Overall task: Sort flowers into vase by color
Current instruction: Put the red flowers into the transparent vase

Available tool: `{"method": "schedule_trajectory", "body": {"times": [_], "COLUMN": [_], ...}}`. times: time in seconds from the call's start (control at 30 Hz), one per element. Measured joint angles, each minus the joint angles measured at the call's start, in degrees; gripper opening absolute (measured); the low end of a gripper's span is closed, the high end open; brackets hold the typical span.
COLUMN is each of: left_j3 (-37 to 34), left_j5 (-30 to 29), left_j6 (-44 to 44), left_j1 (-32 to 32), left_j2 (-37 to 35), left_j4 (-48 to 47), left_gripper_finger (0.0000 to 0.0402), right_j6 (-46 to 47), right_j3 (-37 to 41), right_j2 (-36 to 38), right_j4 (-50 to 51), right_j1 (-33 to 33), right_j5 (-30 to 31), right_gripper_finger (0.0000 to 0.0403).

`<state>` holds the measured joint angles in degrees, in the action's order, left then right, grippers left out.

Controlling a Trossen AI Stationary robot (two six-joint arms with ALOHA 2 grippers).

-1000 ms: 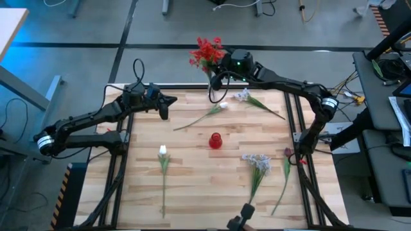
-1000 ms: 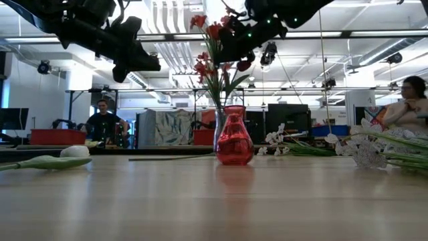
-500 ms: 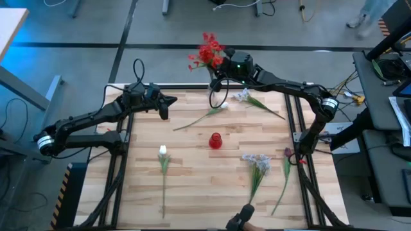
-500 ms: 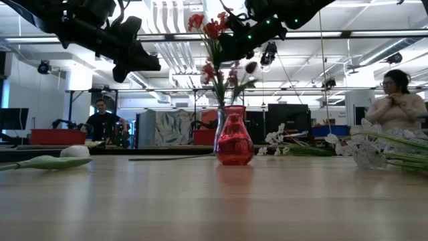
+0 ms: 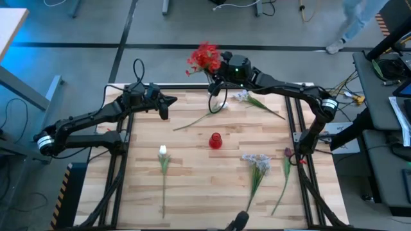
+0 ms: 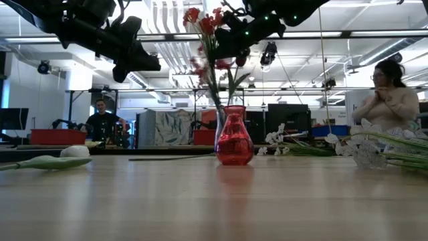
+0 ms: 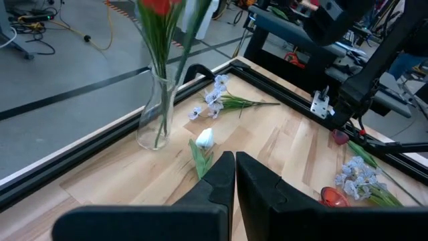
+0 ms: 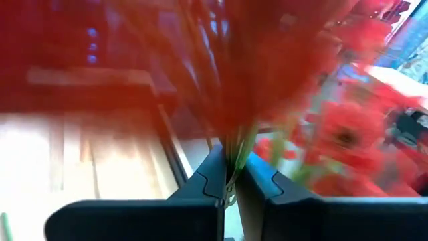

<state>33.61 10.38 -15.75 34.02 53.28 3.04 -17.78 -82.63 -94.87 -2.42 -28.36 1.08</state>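
Observation:
My right gripper (image 5: 217, 72) is above the table's far edge, shut on a bunch of red flowers (image 5: 204, 56). The bunch's green stems run down into a clear glass vase (image 7: 155, 114) at the far edge. In the low view the red heads (image 6: 200, 17) stand above a small red vase (image 6: 234, 138), which is at the table's middle (image 5: 215, 140). My left gripper (image 5: 164, 110) is shut and empty over the far left of the table. White tulips (image 5: 162, 153) (image 5: 221, 106), pale blue clusters (image 5: 243, 96) (image 5: 257, 160) and a maroon bud (image 5: 288, 153) lie flat on the table. My right gripper pinches the green stems of the red bunch (image 8: 232, 152) between its two fingers, just below the red heads. The fingers lie across the stems, coming roughly level from the table's right. The bunch stands nearly upright, with its lower stems inside the clear vase (image 5: 215, 97).
The table is wooden with a black frame (image 5: 292, 122). The loose flowers lie across its left, middle and right. A person (image 6: 391, 100) stands beyond the table on the right, and another person (image 6: 102, 124) is far behind it.
My right gripper has moved a little with the red bunch. The red heads now stand higher and lean more to the left, and the stems stay in the clear vase.

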Motion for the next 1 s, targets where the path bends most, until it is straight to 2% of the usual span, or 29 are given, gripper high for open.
{"method": "schedule_trajectory", "body": {"times": [0.27, 0.5, 0.67, 0.77, 1.0], "left_j3": [0.00, 0.00, 0.00, 0.00, 0.00], "left_j5": [0.01, 0.04, 0.07, 0.08, 0.14], "left_j6": [0.00, 0.00, 0.00, 0.00, 0.00], "left_j1": [0.00, 0.00, 0.00, 0.00, 0.00], "left_j2": [0.00, -0.02, -0.02, -0.02, -0.02], "left_j4": [-0.01, -0.04, -0.06, -0.06, -0.25], "left_gripper_finger": [0.0000, 0.0000, 0.0000, 0.0000, 0.0000], "right_j6": [1.32, 4.84, 6.88, 6.71, 4.48], "right_j3": [-0.38, -0.55, 0.45, 6.29, 22.35], "right_j2": [1.26, 8.05, 14.52, 16.66, 12.34], "right_j4": [0.23, 6.17, 11.76, 2.81, -29.35], "right_j1": [2.86, 4.13, 8.25, 11.45, 12.74], "right_j5": [1.03, 2.74, 13.57, 20.21, 27.09], "right_gripper_finger": [0.0009, 0.0009, 0.0010, 0.0010, 0.0011]}}
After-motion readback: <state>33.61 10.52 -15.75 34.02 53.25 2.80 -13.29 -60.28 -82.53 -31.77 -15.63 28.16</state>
